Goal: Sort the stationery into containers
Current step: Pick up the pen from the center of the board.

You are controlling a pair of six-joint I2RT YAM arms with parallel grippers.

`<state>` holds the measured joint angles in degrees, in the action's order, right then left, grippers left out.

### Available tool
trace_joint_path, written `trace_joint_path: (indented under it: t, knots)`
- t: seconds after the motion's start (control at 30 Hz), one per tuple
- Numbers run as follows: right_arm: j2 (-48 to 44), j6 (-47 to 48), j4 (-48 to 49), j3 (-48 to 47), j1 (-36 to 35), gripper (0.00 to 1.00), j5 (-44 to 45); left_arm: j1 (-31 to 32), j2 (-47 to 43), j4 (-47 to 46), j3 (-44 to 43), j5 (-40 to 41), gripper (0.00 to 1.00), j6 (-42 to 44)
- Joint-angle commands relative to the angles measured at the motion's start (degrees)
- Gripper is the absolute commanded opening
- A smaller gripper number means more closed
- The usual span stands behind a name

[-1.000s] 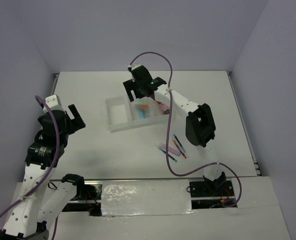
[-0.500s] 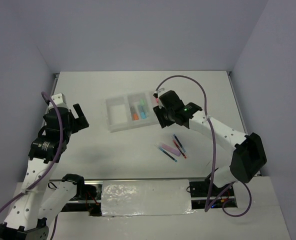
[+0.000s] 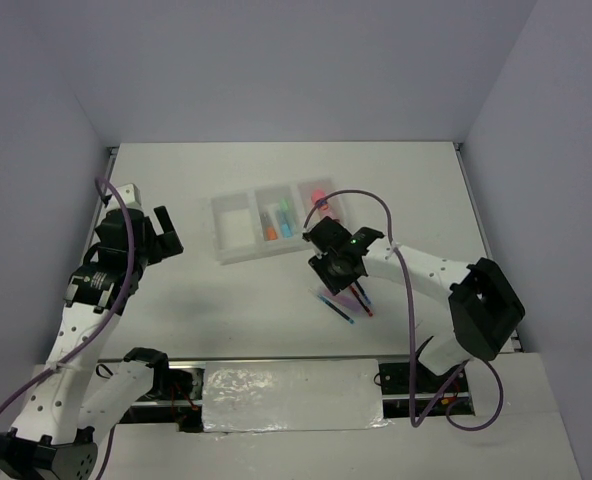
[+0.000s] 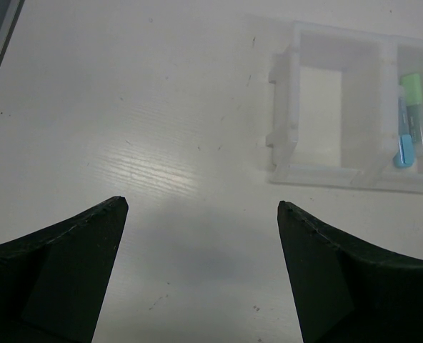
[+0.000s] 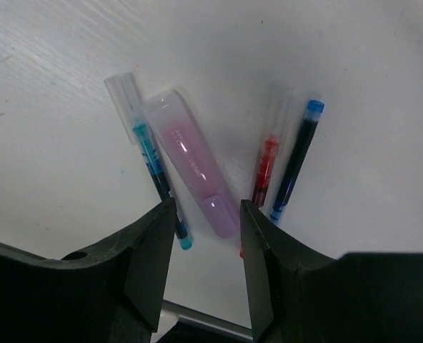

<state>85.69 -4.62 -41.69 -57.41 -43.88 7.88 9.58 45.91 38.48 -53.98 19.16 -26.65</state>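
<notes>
straddling purple marker point(image 5: 190, 157), right end effector point(image 5: 208, 207) half-open, contact unclear; left end effector point(image 4: 202, 203) wide, empty

We take this for a robotics lab test cell: a white surface point(image 3: 176, 190) boxed by plain lavender walls point(image 3: 276, 70) behind and beside it, two white arms point(image 3: 426, 272) bolted at its near edge, purple cables point(image 3: 356, 193) looping above it.

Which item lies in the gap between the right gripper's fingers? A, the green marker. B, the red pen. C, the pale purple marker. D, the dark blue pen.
C: in the right wrist view the pale purple marker lies between the fingers of the right gripper, with the teal pen off to one side and the red pen and dark blue pen off to the other.
</notes>
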Motion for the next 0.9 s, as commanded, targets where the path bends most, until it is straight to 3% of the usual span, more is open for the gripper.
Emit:
trace_joint_path:
  t: [0.0, 0.17, 0.8, 0.87]
  knots:
    - [1.4, 0.5, -0.4, 0.2, -0.5, 0.48, -0.8, 0.3, -0.5, -2.4, 0.0, -0.5, 0.99, 1.5]
    - [4.8, 0.6, -0.7, 0.2, -0.9, 0.42, -0.6, 0.3, -0.9, -2.5, 0.1, -0.7, 0.99, 1.7]
    - [12.7, 3.0, -1.3, -3.2, -0.9, 0.42, -4.5, 0.3, -1.8, -2.4, 0.1, -0.3, 0.99, 1.7]
    - [12.8, 3.3, -1.1, -3.7, -0.9, 0.37, -5.1, 0.3, -1.7, -2.4, 0.1, -0.3, 0.99, 1.7]
